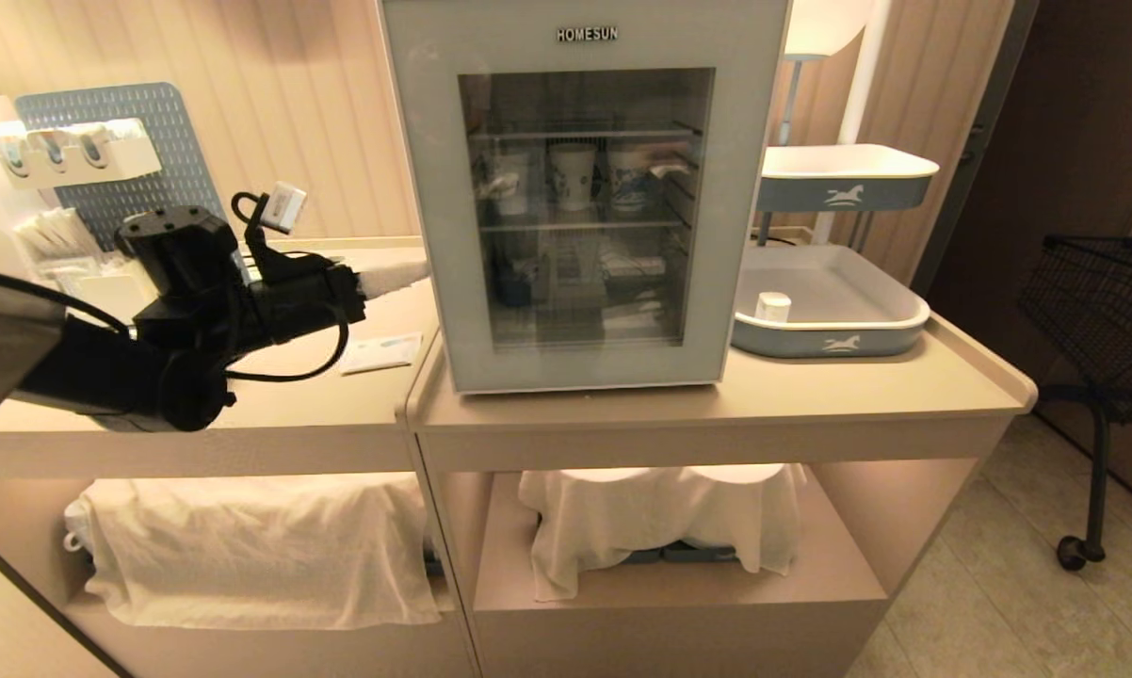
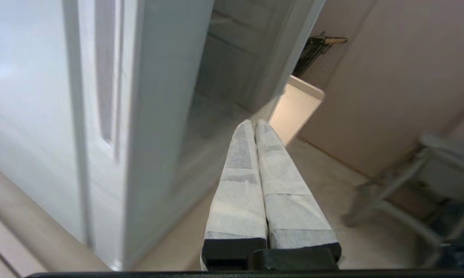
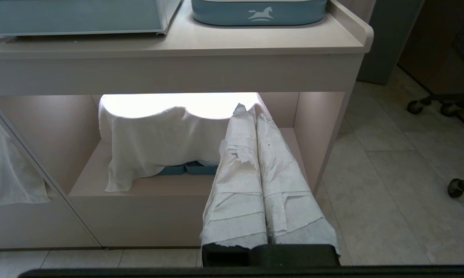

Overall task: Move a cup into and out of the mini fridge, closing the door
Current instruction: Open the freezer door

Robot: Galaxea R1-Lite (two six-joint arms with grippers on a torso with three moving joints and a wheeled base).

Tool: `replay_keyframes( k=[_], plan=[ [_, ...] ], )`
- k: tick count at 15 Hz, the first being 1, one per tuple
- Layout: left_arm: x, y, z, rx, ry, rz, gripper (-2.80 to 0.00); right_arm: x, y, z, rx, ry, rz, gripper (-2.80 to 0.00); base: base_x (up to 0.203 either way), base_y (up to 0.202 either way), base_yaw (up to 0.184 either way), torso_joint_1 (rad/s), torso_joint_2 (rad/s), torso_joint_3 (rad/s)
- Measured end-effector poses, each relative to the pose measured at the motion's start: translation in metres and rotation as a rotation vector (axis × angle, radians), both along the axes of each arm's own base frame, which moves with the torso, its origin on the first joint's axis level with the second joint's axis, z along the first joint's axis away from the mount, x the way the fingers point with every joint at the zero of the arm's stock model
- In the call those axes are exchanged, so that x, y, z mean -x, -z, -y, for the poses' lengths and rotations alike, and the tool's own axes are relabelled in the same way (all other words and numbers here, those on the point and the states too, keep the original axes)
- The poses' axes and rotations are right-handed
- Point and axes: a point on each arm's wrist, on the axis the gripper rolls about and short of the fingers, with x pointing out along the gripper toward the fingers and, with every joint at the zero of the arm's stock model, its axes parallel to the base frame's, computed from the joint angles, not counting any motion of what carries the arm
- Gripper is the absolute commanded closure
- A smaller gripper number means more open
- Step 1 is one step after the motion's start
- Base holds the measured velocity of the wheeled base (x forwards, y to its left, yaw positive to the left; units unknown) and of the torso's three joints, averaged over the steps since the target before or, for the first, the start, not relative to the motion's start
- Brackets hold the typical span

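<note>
Mini fridge (image 1: 580,198) on counter, door (image 1: 434,188) shut. Left gripper (image 1: 415,275) level, just beside the fridge's left side wall; fingers (image 2: 251,185) pressed together, holding nothing. Cup (image 1: 772,306) in grey-blue tray (image 1: 834,339) right of fridge. Right gripper (image 3: 251,116) low, below the fridge before the counter's lower shelf, closed, empty.

Room's all warm beige: ribbed wall panels (image 1: 340,113) behind a long counter (image 1: 622,405) with a raised lip at its far end. Under the counter there are lit cubbies, each with a white cloth (image 1: 660,527) draped over stuff. Beside the counter's end, pale floor tiles (image 1: 999,584) and a black wire basket on casters (image 1: 1103,320). Behind the counter, a blue pegboard (image 1: 152,160) leans on the wall.
</note>
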Motion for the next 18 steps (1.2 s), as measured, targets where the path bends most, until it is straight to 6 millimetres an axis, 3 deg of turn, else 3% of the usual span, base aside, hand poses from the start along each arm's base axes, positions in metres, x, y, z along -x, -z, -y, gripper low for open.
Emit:
replay_keyframes(
  k=[5,9,10,18],
  plan=[
    [-0.004,-0.005,-0.021,-0.084,-0.059,0.137,0.0,0.0,0.0,0.0,0.0,0.0,0.0,0.0,0.0,0.0,0.0,0.0,0.0,0.0],
    [-0.009,-0.005,-0.027,-0.112,-0.077,0.189,0.0,0.0,0.0,0.0,0.0,0.0,0.0,0.0,0.0,0.0,0.0,0.0,0.0,0.0],
    [-0.01,-0.004,-0.027,-0.113,-0.077,0.186,-2.8,0.0,0.0,0.0,0.0,0.0,0.0,0.0,0.0,0.0,0.0,0.0,0.0,0.0],
    [-0.029,0.01,-0.025,-0.106,-0.079,0.171,-2.8,0.0,0.0,0.0,0.0,0.0,0.0,0.0,0.0,0.0,0.0,0.0,0.0,0.0]
  ],
)
